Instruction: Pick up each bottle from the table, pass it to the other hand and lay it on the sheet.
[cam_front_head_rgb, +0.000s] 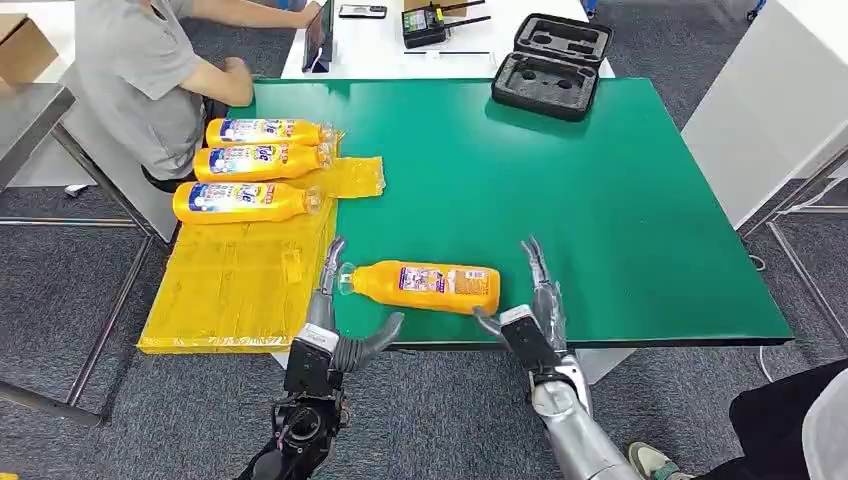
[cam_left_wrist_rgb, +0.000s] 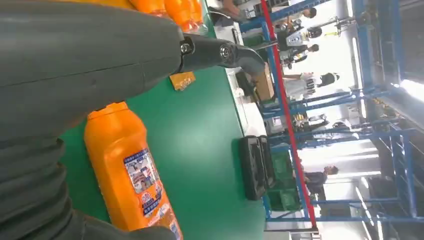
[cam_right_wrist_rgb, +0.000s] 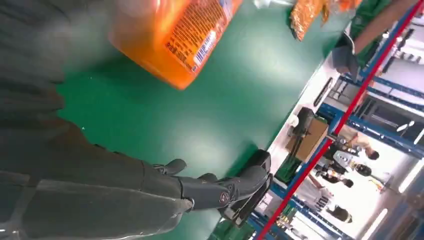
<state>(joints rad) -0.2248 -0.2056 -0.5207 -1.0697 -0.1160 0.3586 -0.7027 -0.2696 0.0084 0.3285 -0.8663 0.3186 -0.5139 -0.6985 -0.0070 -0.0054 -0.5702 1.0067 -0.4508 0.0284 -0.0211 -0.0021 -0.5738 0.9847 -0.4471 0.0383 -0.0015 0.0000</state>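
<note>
Green tabletop (cam_front_head_rgb: 600, 200) ahead of me, yellow sheet (cam_front_head_rgb: 240, 280) draped over its left side with three orange bottles (cam_front_head_rgb: 255, 160) already lying on it. One more bottle (cam_front_head_rgb: 430, 285) lies on its side near the front edge, between my hands. My left hand (cam_front_head_rgb: 340, 320) is spread wide at its cap end, my right hand (cam_front_head_rgb: 535, 300) spread at its base, both holding nothing.

The table top (cam_front_head_rgb: 600, 200) is plain deep green; on it, the bottle (cam_front_head_rgb: 425, 285) at six o'clock is orange with a blue, white and red label, like the three bottles (cam_front_head_rgb: 255, 165) at ten o'clock; the sheet (cam_front_head_rgb: 235, 280) under them is translucent yellow. The case (cam_front_head_rgb: 550, 65) at one o'clock is black with grey foam; both hands, left hand (cam_front_head_rgb: 335, 320) and right hand (cam_front_head_rgb: 535, 310), are dark grey, the left arm black, the right arm silver.
</note>
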